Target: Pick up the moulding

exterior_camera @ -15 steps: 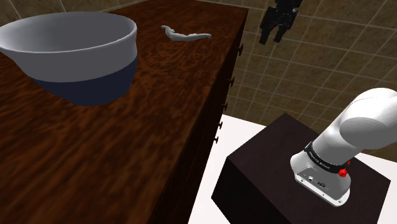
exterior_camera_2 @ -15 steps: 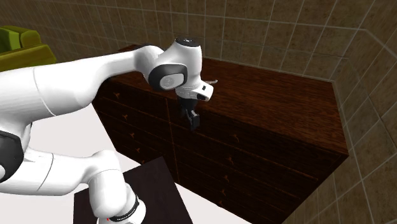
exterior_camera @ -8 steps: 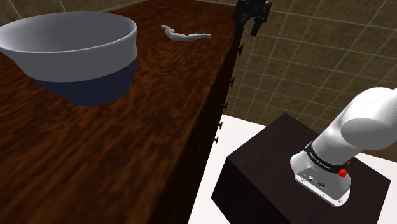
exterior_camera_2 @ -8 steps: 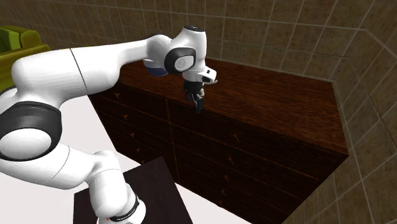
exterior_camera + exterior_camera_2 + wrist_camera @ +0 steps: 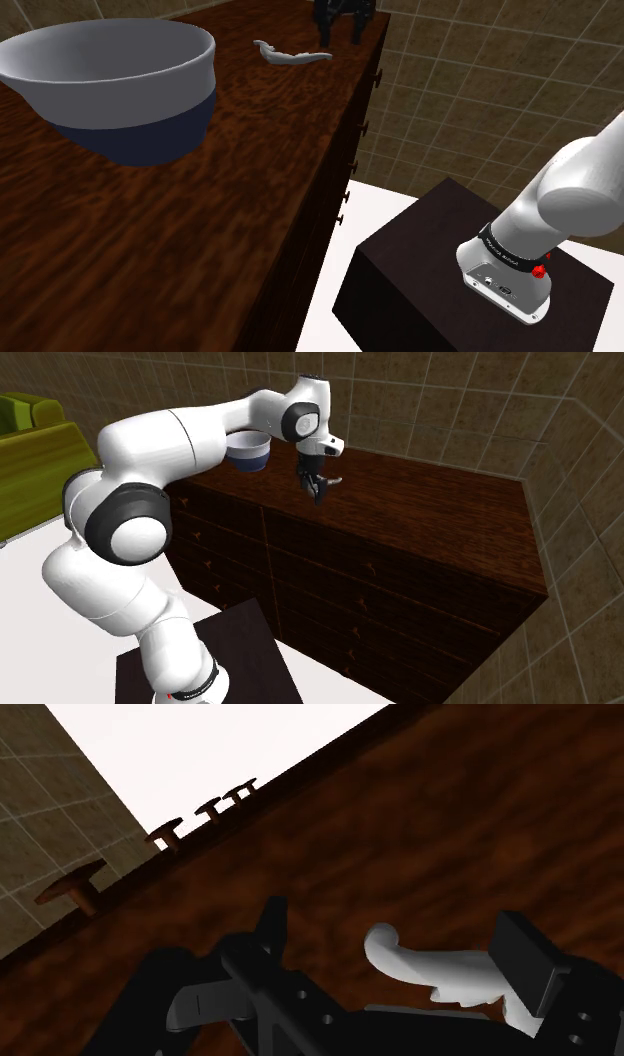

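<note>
Tiled wall (image 5: pixel 480 90) all round; a green sofa (image 5: pixel 30 442) is cut by the second exterior view's left edge. Dark wood dresser (image 5: pixel 200 230) with knobs (image 5: pixel 70 889) along its front. White arm (image 5: pixel 170 452) reaches over the top. Bowl (image 5: pixel 120 90), white over dark blue, is clipped at the shoulder view's left edge. Gripper (image 5: pixel 340 28) is cut off by that view's top edge, fingers apart. White moulding (image 5: pixel 290 54) lies on the dresser top between them, one end hidden behind a finger (image 5: pixel 525 959); contact unclear.
</note>
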You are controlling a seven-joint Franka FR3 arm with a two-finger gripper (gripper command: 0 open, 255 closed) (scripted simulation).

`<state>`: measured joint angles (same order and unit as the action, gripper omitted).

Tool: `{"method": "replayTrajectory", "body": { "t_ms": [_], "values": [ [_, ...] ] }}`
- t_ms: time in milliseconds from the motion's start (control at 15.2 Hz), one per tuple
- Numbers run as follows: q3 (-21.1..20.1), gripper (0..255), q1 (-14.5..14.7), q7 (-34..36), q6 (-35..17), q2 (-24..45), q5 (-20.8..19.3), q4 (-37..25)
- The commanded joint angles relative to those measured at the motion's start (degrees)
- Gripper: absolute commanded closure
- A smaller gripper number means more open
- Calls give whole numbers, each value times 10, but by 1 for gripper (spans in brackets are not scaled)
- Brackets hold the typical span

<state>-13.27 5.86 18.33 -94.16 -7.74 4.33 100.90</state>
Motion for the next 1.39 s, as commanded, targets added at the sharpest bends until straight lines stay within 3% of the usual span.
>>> {"method": "replayTrajectory", "body": {
  "t_ms": [0, 594, 1056, 1188, 1254, 1320],
  "values": [
    [-16, 0, 9, 25, 8, 46, -14, -53],
    [-54, 0, 85, 109, 115, 287, -105, -379],
    [-52, 0, 73, 107, 41, 258, -95, -277],
    [-52, 0, 73, 107, 41, 258, -95, -277],
    [-52, 255, 73, 107, 41, 259, -95, -279],
    [-52, 255, 73, 107, 41, 259, -95, -279]
  ]
}}
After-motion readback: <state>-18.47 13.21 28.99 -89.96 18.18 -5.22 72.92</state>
